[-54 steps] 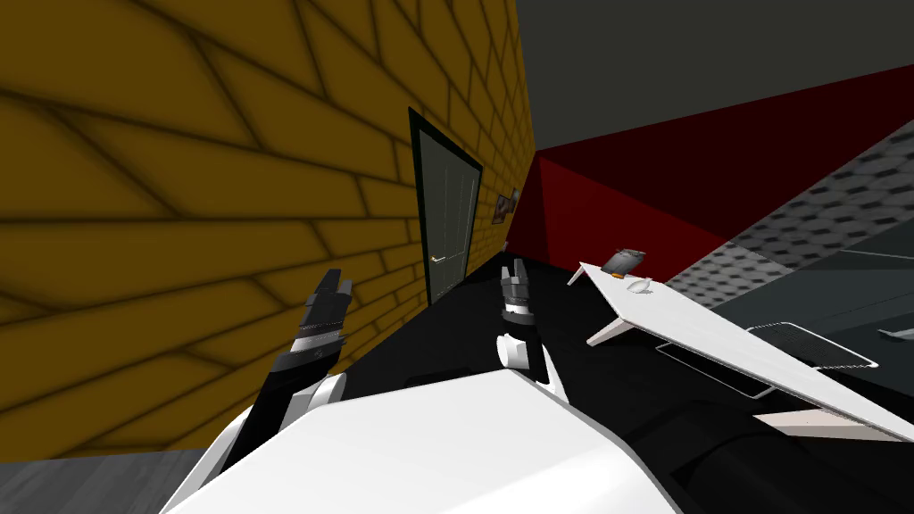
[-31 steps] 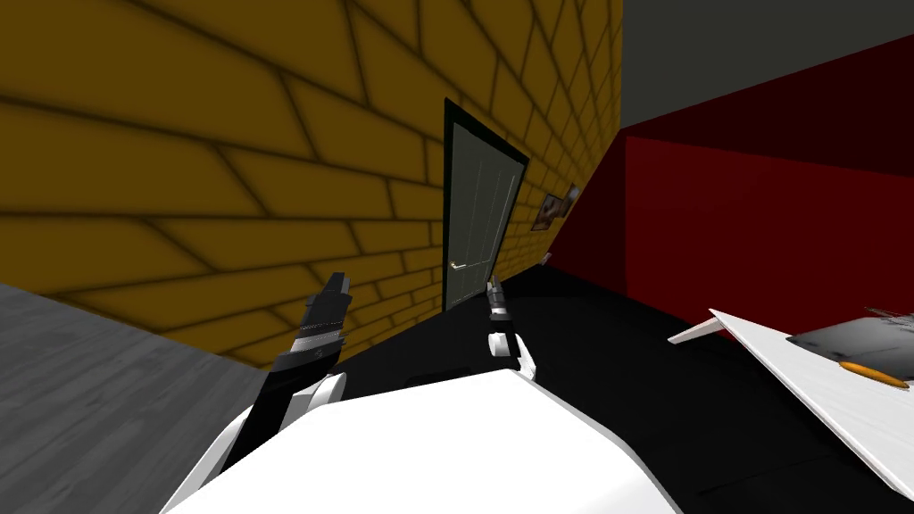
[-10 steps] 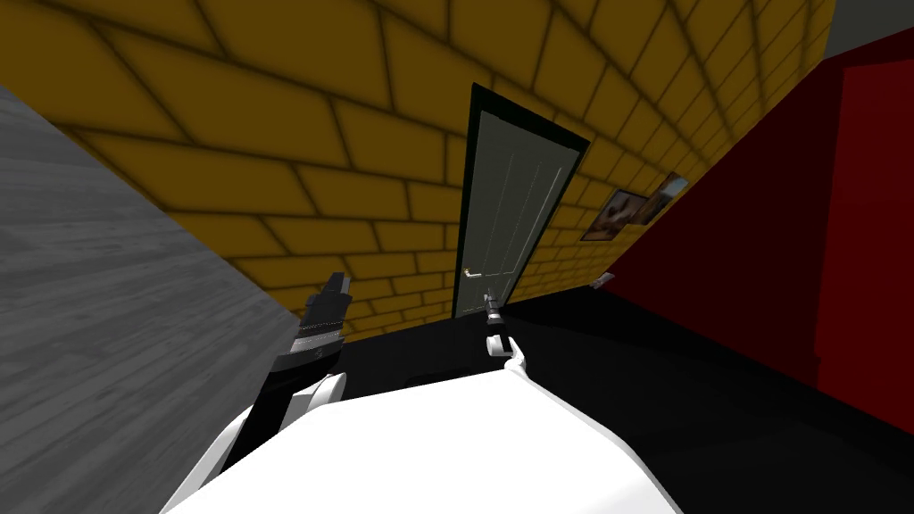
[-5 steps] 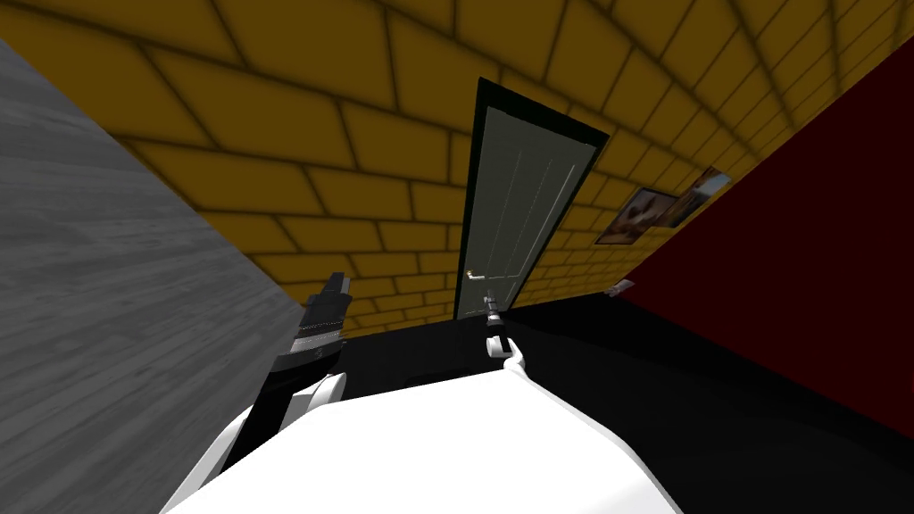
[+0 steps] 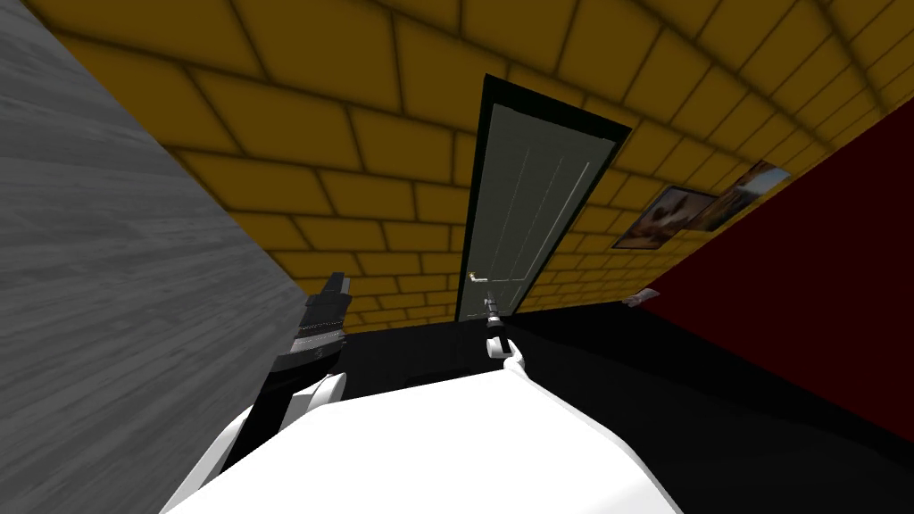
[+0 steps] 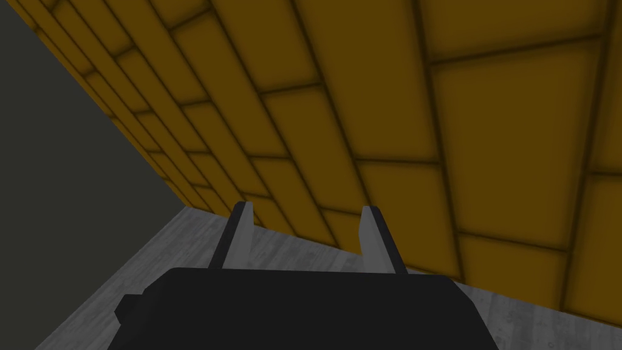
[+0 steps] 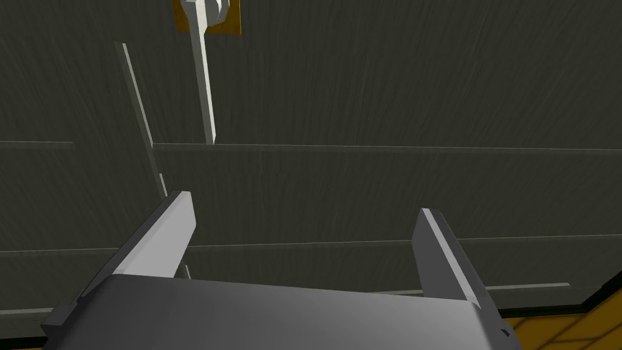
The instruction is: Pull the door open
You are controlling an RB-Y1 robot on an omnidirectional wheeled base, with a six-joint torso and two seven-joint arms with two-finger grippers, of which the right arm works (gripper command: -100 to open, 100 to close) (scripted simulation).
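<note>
Right gripper (image 7: 307,209), blades spread and empty, points at the closed grey door (image 5: 535,205), near its lever handle (image 7: 203,79). I've swung round to face it, so grasping comes next. Left gripper (image 6: 307,209) idles open.

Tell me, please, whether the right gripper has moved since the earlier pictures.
Yes. The right gripper has reached forward to the door, its open fingers now near the handle.

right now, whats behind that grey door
The door is shut, so whatever lies behind it is hidden. On its near face I see a pale lever handle. The right gripper, jaws open, hangs short of it.
</note>
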